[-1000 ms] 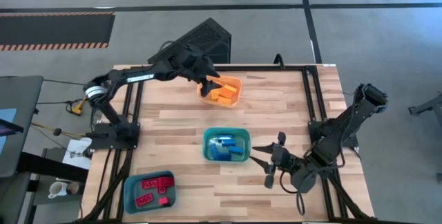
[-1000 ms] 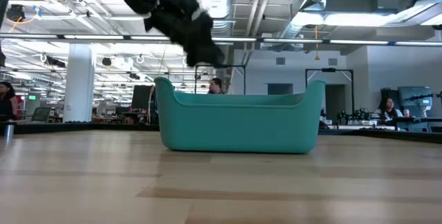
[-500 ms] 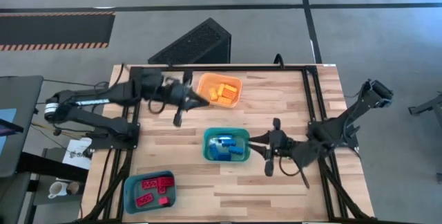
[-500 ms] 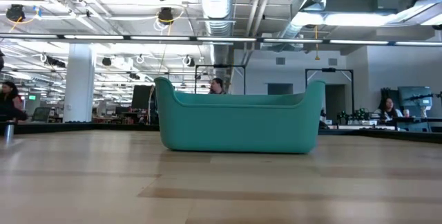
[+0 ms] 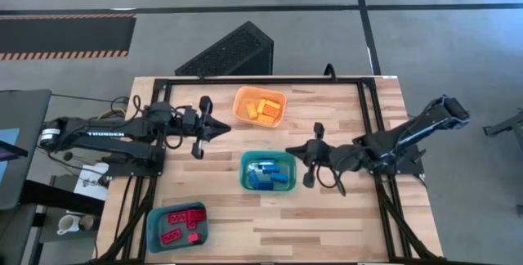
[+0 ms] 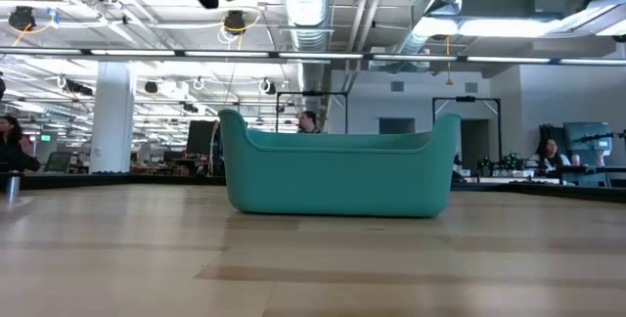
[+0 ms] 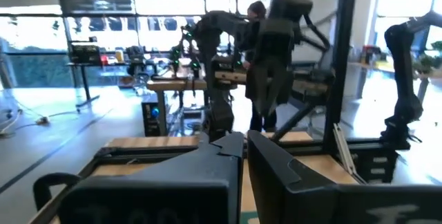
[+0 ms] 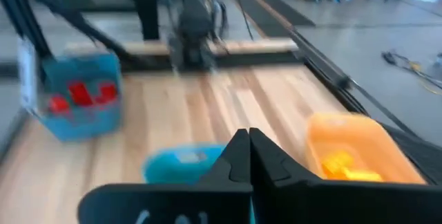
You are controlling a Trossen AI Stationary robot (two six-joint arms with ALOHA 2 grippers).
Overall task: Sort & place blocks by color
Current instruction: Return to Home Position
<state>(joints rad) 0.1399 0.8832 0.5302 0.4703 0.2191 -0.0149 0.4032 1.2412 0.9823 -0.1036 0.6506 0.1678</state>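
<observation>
Three bins stand on the wooden table. The orange bin (image 5: 261,106) at the far middle holds yellow blocks (image 5: 263,110). The teal bin (image 5: 268,172) in the middle holds blue blocks (image 5: 265,175). The blue bin (image 5: 176,225) at the near left holds red blocks (image 5: 176,220). My left gripper (image 5: 222,128) hangs shut and empty left of the orange bin; its own view shows the fingers (image 7: 228,148) together. My right gripper (image 5: 289,150) is shut and empty just right of the teal bin's far corner, fingers (image 8: 259,151) closed.
Black frame rails (image 5: 368,126) run along the table's sides. A black box (image 5: 229,51) lies on the floor beyond the far edge. Bare wood stretches near right (image 5: 327,224). The low view shows the teal bin (image 6: 337,175) and people in the room behind.
My left gripper has drawn back from above the orange bin toward the table's left and near side, and has shut. My right gripper has gone from the near right toward the far edge and left, up beside the teal bin, and has shut from wide open.
</observation>
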